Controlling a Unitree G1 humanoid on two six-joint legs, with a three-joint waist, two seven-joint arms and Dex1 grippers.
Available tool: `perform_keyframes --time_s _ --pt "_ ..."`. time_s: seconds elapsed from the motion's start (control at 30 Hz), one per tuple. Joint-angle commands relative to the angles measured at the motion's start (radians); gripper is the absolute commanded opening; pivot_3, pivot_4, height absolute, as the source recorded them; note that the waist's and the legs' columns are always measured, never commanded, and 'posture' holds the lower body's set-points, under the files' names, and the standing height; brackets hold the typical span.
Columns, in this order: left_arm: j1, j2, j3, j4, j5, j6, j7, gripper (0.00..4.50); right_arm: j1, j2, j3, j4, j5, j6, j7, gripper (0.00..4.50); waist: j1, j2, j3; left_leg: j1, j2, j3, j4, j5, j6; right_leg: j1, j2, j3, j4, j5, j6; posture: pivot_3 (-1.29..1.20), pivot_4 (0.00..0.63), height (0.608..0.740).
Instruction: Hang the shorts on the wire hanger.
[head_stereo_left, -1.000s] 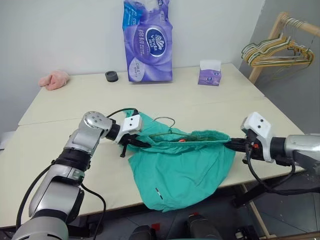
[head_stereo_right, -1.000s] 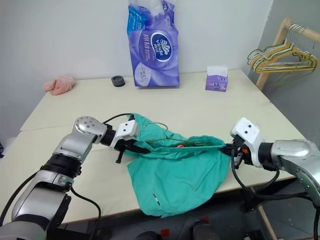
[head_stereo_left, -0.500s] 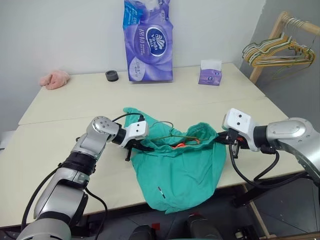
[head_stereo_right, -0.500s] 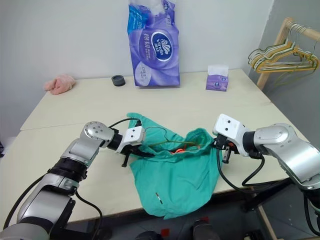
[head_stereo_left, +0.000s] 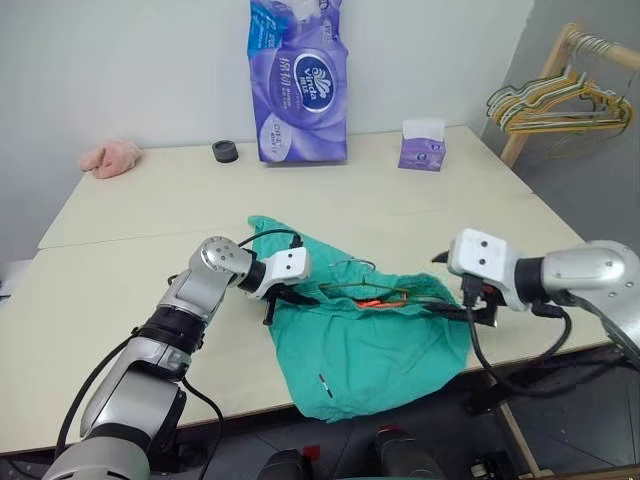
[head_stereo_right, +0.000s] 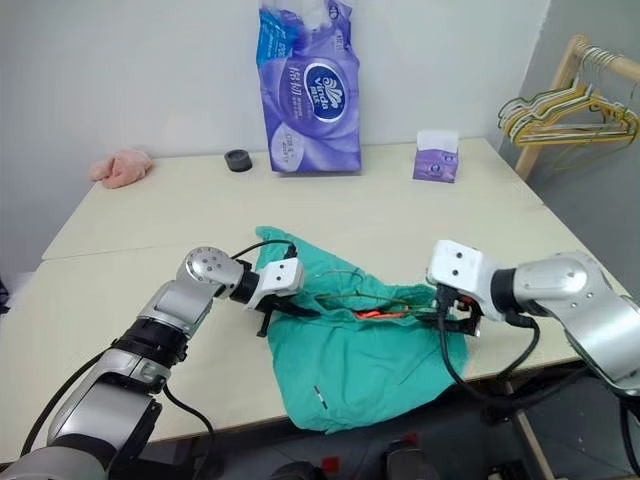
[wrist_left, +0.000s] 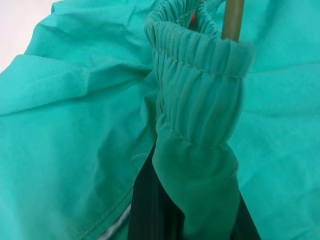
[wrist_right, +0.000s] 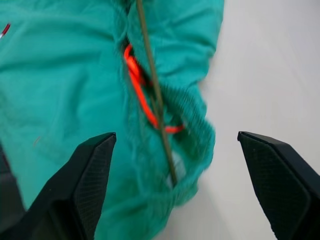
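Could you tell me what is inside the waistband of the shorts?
Inside the shorts, the wire hanger and an orange cord show. The hanger's ends are covered by cloth.

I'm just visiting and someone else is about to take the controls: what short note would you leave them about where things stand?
Left end effector: shut on the shorts at the waistband.
Right end effector: open, at the other end of the waistband, gripping nothing.
Shorts lie at the table's near edge, legs hanging over it; the wire hanger runs through the waistband opening.
Done: hanger threaded in.
Left: settle the shorts on it, probably regrip and lift.
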Motion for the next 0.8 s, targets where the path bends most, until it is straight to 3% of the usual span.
perform_keyframes --time_s 0.03,0.17,0.43,0.53,0.8 --pt "-0.004 0.007 0.008 -0.039 -0.006 -0.008 0.004 0.0 0.057 -0.023 -0.111 -0.019 0.009 0.015 -0.013 4.17 0.0 0.0 0.0 0.0 0.0 0.0 0.0 0.0 0.0 0.0 0.0 0.0 0.0 0.0 0.0 -0.22 0.055 0.74" --pt "-0.006 0.007 0.005 -0.037 -0.004 -0.011 0.002 0.0 0.173 0.005 -0.181 -0.012 0.019 0.056 -0.045 4.17 0.0 0.0 0.0 0.0 0.0 0.0 0.0 0.0 0.0 0.0 0.0 0.0 0.001 0.0 0.0 -0.22 0.054 0.74" --pt "-0.016 0.004 0.0 -0.027 0.001 -0.018 0.0 0.0 0.202 0.135 -0.113 0.009 0.003 0.081 -0.135 4.17 -0.002 0.0 0.0 0.001 0.0 0.001 0.0 0.0 0.0 0.0 0.0 0.0 0.001 0.0 0.0 -0.22 0.051 0.74" --pt "-0.013 0.007 0.0 -0.032 0.0 -0.017 -0.001 0.0 0.194 0.168 -0.087 0.022 -0.014 0.073 -0.162 3.53 -0.002 0.0 0.0 0.001 0.0 0.001 0.0 0.0 0.0 0.0 0.0 0.0 0.001 0.0 0.0 -0.22 0.05 0.74" --pt "-0.003 0.016 0.002 -0.045 -0.002 -0.013 -0.001 0.0 0.176 0.172 -0.081 0.013 -0.006 0.076 -0.175 0.84 -0.002 0.0 0.0 0.0 -0.001 0.0 0.0 0.0 0.0 0.0 0.0 0.0 0.001 0.0 0.0 -0.21 0.048 0.74"
